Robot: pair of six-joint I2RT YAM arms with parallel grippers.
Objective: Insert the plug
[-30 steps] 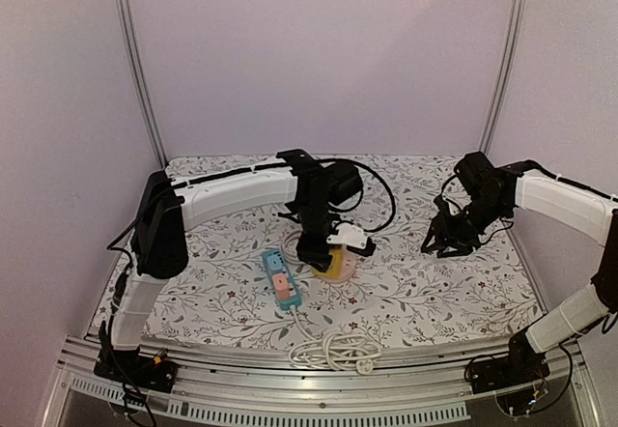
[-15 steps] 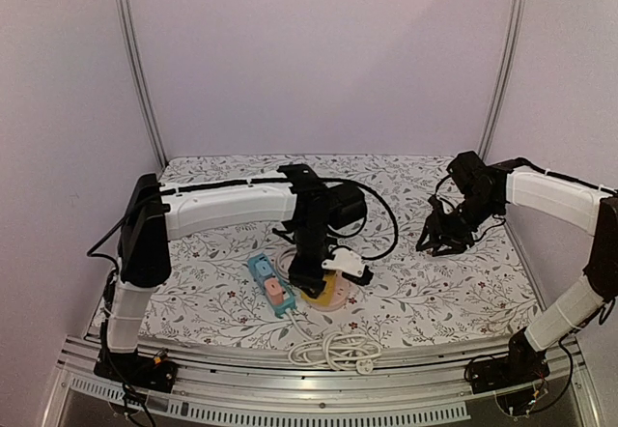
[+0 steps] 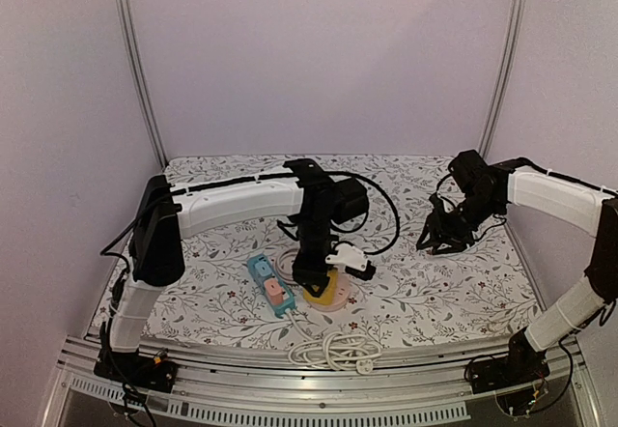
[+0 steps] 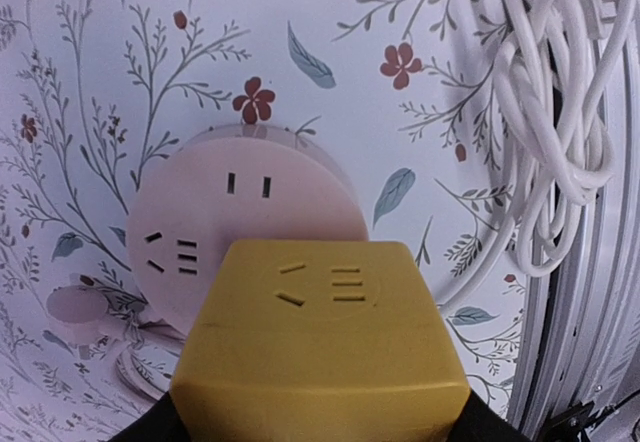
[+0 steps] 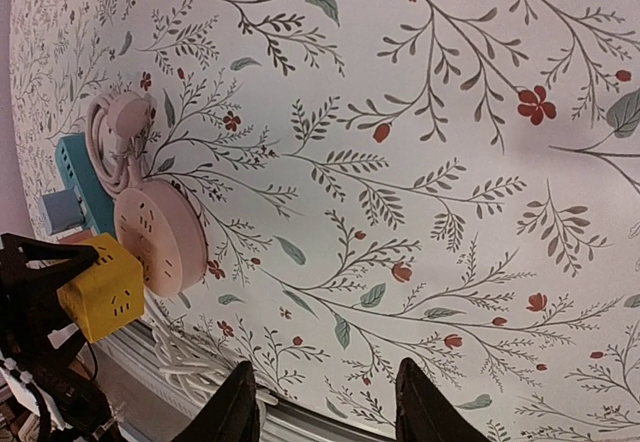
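My left gripper (image 3: 311, 277) is shut on a yellow cube-shaped plug adapter (image 4: 320, 347) and holds it just above the near edge of a round pink socket hub (image 4: 240, 227). The yellow cube (image 3: 322, 287) and pink hub (image 3: 338, 297) show mid-table in the top view, and also in the right wrist view, cube (image 5: 100, 287) beside hub (image 5: 160, 237). The hub's slots face up. My right gripper (image 3: 436, 243) is open and empty, hovering over the cloth at the right; its fingers (image 5: 240, 407) frame bare cloth.
A teal power strip (image 3: 270, 284) with pink and blue plugs lies left of the hub. A coiled white cable (image 3: 333, 350) lies at the front edge, also in the left wrist view (image 4: 555, 112). A pink cable coil (image 5: 115, 127) sits behind the hub. A black cable loops behind the left arm.
My left gripper with the yellow cube has shifted slightly over the pink hub. The teal strip has moved a little to the left. My right arm has barely moved.
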